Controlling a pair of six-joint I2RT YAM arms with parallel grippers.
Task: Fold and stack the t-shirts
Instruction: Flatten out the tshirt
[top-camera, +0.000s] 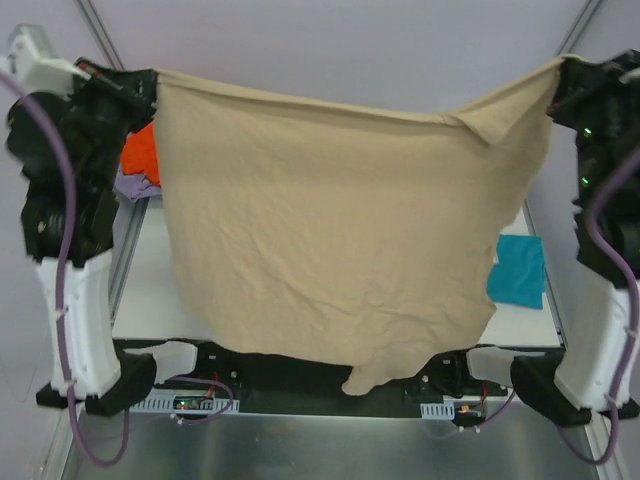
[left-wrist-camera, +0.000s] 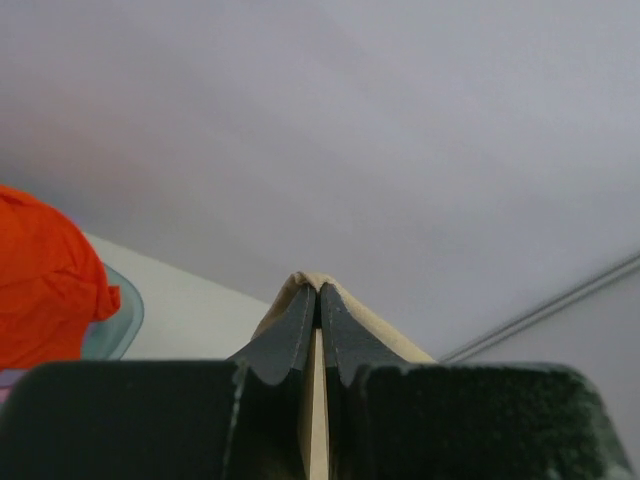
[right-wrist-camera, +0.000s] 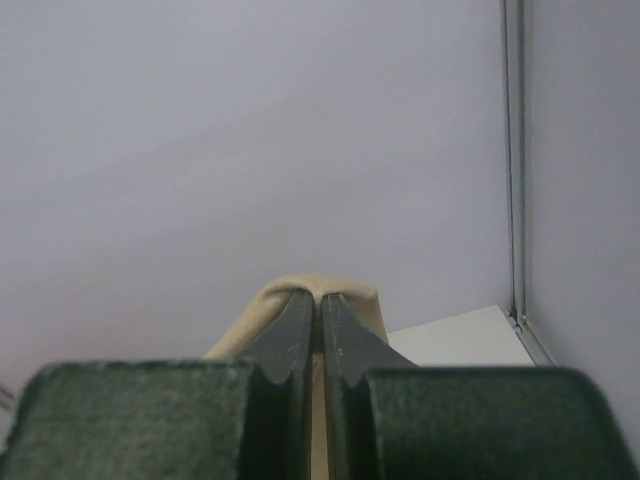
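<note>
The left tool (left-wrist-camera: 318, 298) and right tool (right-wrist-camera: 320, 298) are each pinched tight on a top corner of the tan t-shirt (top-camera: 330, 240). It hangs spread between them above the counter (top-camera: 150, 290). The cloth looks light and limp, so corners suit gripping. Farther off lie the orange t-shirt (top-camera: 140, 150) and lavender t-shirt (top-camera: 135, 185) at the left edge and the teal t-shirt (top-camera: 520, 270) at the right. The counter's middle is hidden.

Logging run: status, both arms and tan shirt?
Left gripper, right gripper: jaws shut on tan shirt. Shirt hangs spread between them. Nothing seen snagging it.
</note>
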